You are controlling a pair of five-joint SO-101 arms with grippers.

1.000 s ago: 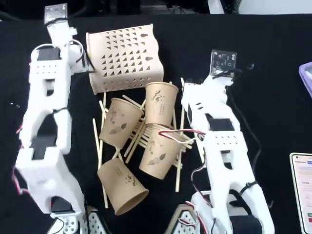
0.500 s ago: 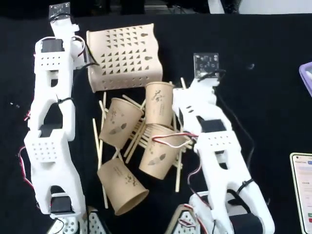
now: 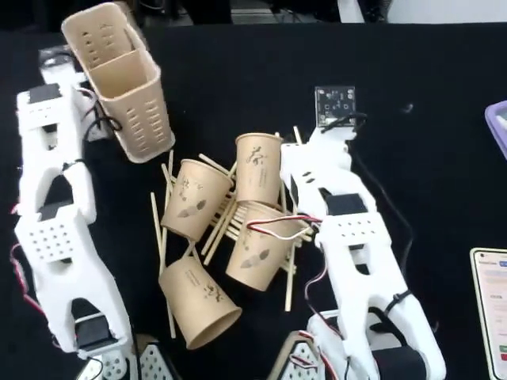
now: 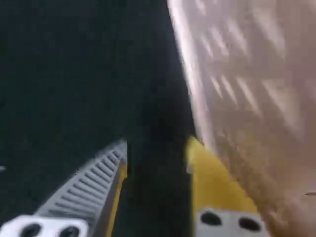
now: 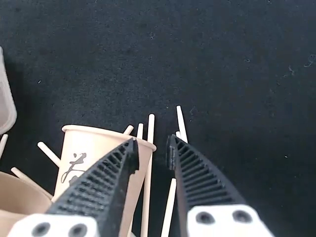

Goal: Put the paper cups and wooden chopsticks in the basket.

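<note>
High view: the basket [image 3: 119, 83] stands on the worktop [image 3: 238, 71] beside the left arm, near the heap of cups [image 3: 260, 168] lying on chopsticks [image 3: 288, 289].

Left wrist view: the left pincer [image 4: 155, 148] gapes with nothing between its jaws, and the basket wall lies against the outside of one jaw. A nudge could topple it.

Right wrist view: the right pincer [image 5: 151, 143], slightly parted and empty, hangs over a cup [image 5: 84, 158] rim and chopsticks. Closing here might catch both or roll the cup.

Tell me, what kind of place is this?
Probably a robot practice bench or lab, not a kitchen. A white left arm and right arm sit side by side at a black table, with cups, chopsticks and a basket to sort.
</note>
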